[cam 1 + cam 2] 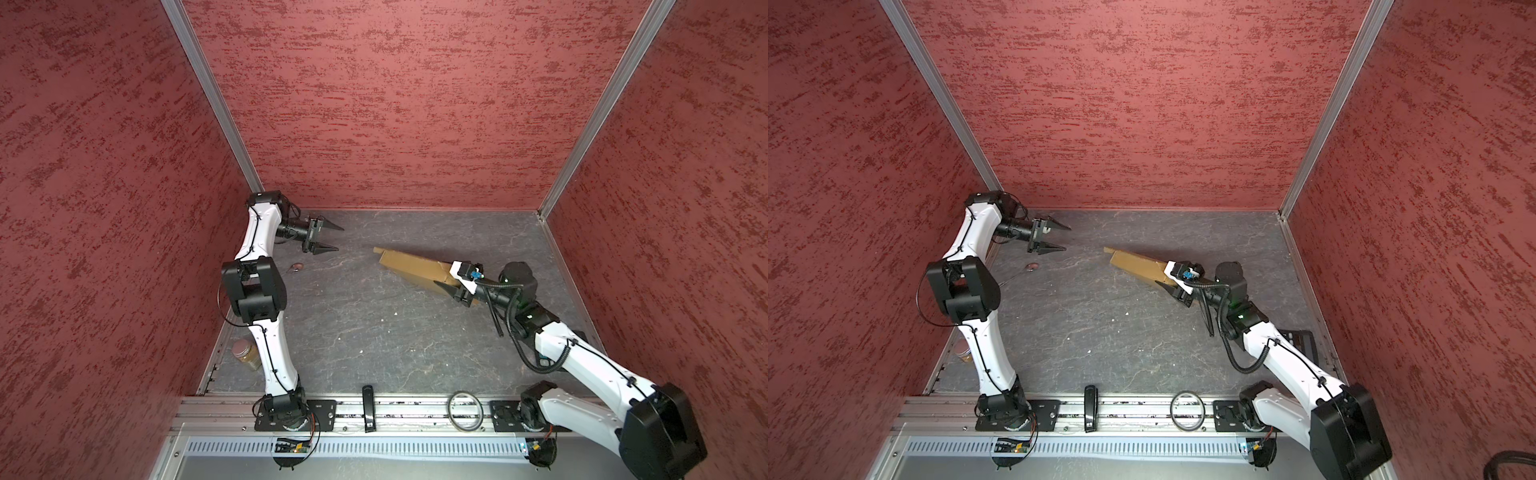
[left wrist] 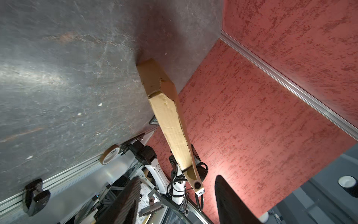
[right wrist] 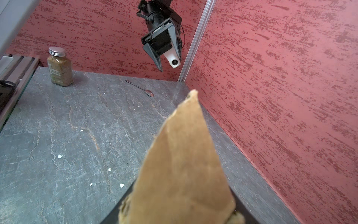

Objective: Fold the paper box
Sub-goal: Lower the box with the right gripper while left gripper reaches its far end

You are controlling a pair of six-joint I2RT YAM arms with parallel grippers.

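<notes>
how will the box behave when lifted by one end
Probably stiff: the box runs straight out from the right gripper, no sag visible. Likely light, being thin flattened cardboard. Its ragged edge suggests it may tear if pushed hard.

The paper box point(image 1: 409, 266), plain brown cardboard folded into a long narrow shape, slants over the far middle part of the worktop point(image 1: 374, 332), one end clamped in the right end effector point(image 1: 446, 276).
</notes>
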